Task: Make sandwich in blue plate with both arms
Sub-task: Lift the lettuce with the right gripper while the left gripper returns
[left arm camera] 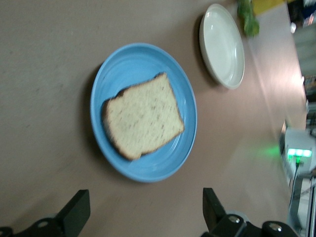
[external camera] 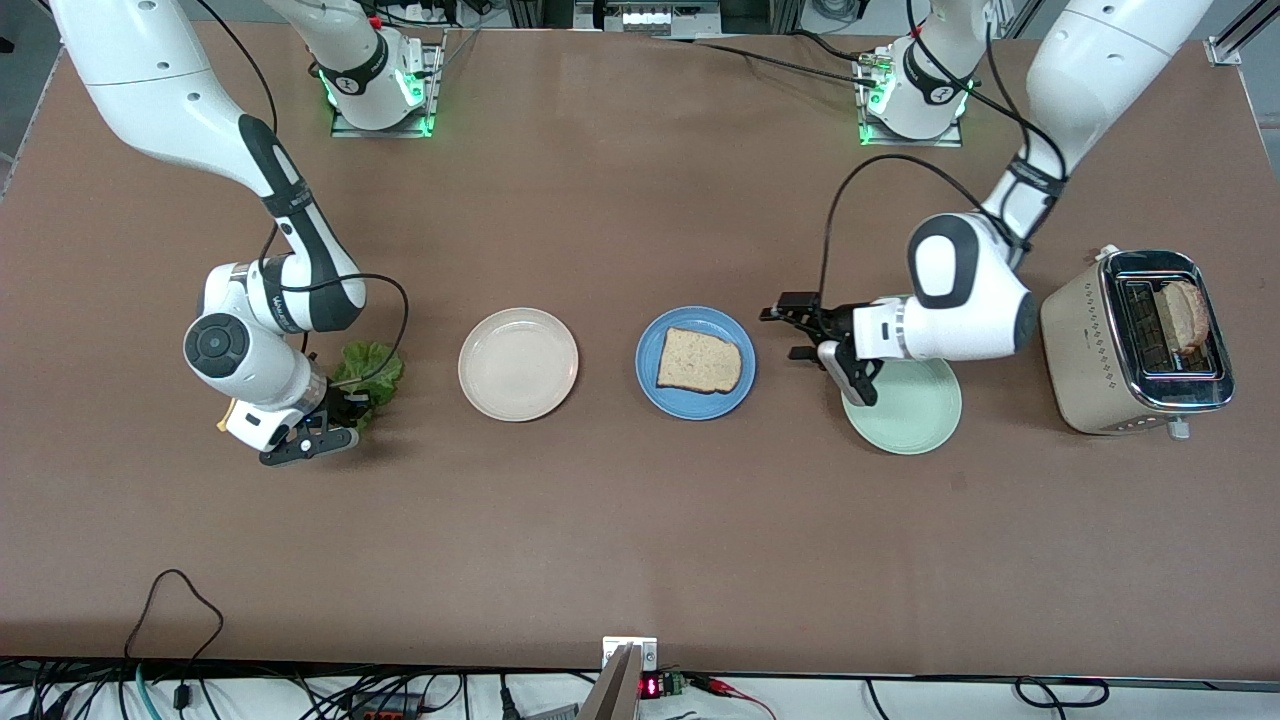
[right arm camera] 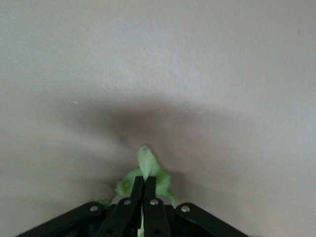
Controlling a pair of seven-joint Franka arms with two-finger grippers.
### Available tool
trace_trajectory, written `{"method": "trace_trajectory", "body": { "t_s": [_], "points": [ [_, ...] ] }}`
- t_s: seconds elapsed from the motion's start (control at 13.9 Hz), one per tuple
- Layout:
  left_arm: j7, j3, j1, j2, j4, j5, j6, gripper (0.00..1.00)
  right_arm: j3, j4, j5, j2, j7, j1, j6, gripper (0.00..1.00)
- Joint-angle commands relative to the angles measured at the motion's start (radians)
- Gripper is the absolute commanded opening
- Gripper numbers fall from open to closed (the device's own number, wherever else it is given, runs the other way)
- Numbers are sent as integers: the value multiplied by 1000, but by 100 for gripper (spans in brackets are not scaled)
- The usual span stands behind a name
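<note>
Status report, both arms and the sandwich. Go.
Left gripper open, between blue plate and mint plate. Right gripper shut on lettuce leaf. One bread slice on blue plate; another in toaster. Nothing in the way.

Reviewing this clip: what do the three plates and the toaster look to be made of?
The blue plate, cream plate and mint-green plate look like glazed ceramic, or possibly melamine: smooth single-colour surfaces with raised rims, and soft highlights on the blue one. The toaster looks like metal: a beige, matt body with rows of small vent holes and a shiny chrome-like band around its top.
</note>
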Motion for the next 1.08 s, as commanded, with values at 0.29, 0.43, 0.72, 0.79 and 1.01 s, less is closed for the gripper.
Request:
{"method": "trace_trajectory", "body": {
  "t_s": [0.29, 0.43, 0.72, 0.79, 1.01],
  "points": [
    [-356, 17, -6, -34, 265, 548, -399, 100, 71, 32, 1, -139, -377, 0, -212, 0],
    [-379, 19, -6, -39, 339, 624, -502, 100, 133, 112, 69, -161, -385, 0, -370, 0],
    [-548, 17, -5, -149, 377, 764, -620, 100, 239, 247, 143, -158, -404, 1, -512, 0],
    [-589, 17, -3, -180, 379, 770, -648, 100, 264, 264, 156, -155, -404, 6, -514, 0],
    [-672, 25, 9, -250, 455, 809, -703, 100, 286, 322, 249, -139, -401, 76, -500, 0]
  ]
}}
